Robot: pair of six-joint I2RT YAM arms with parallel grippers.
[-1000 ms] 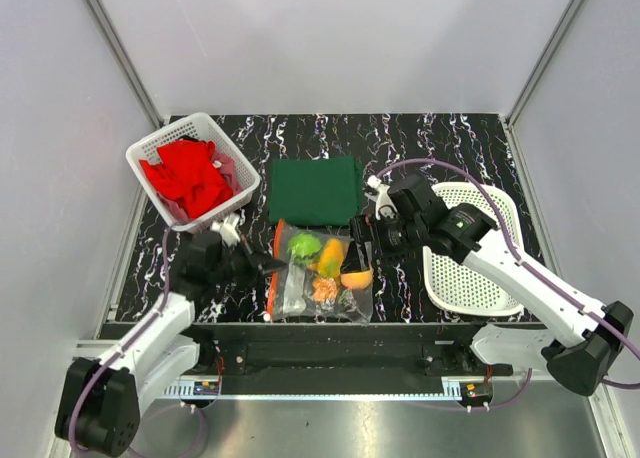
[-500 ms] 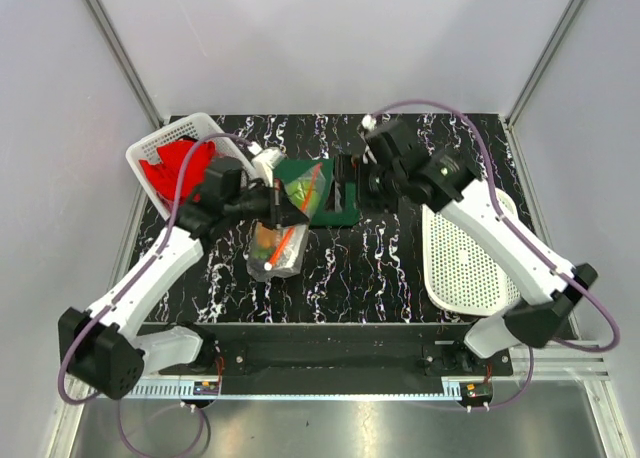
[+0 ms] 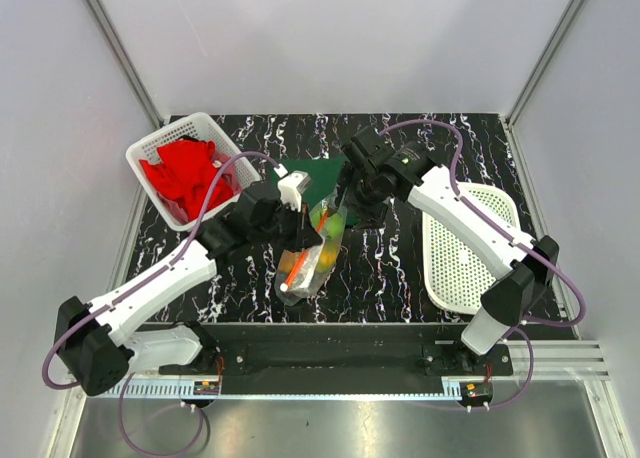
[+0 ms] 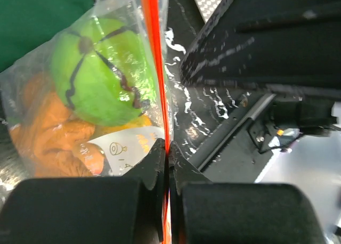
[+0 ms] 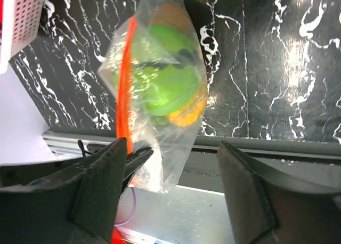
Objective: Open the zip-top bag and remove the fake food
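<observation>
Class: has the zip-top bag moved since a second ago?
Yes. The zip-top bag lay flat nearer than the green cloth; now its top reaches the cloth's near edge.

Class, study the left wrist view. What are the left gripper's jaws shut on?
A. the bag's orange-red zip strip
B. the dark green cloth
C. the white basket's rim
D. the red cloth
A: the left gripper pinches the zip strip of the zip-top bag, its jaws closed tight on it.

White-shelled left arm [image 3: 150,290] and right arm [image 3: 470,223], black joints, looping purple cables [image 3: 430,122], matte black gripper fingers [image 5: 101,185]
</observation>
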